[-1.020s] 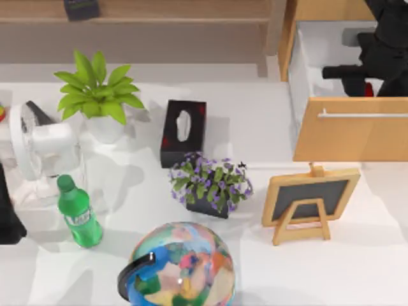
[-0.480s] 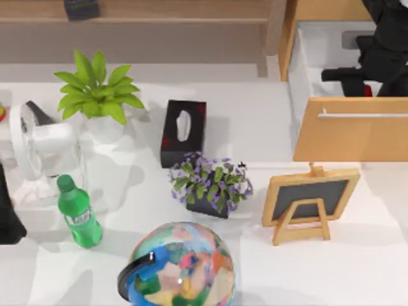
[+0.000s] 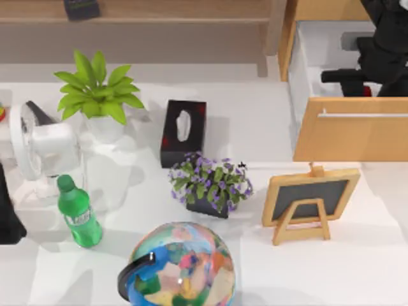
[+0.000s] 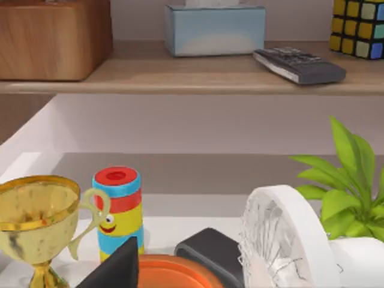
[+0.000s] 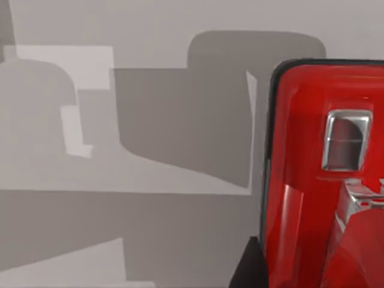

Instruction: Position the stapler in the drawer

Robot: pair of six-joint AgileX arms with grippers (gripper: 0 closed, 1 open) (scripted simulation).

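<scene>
White drawer (image 3: pixel 306 70) floor under the red stapler (image 5: pixel 324 180) (orientation unclear), right jaws' state indiscernible

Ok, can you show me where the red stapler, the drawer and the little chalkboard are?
stapler (image 5: pixel 300 180), right wrist view, on its glossy red top.
drawer (image 3: pixel 350 137), top view, on its wooden front below the silver handle.
chalkboard easel (image 3: pixel 309 197), top view, on the dark board.

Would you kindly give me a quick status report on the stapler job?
Right tool over the open drawer. Red stapler close beneath its camera, above the white drawer floor. Left arm parked at table's left edge. Nothing in the way.
</scene>
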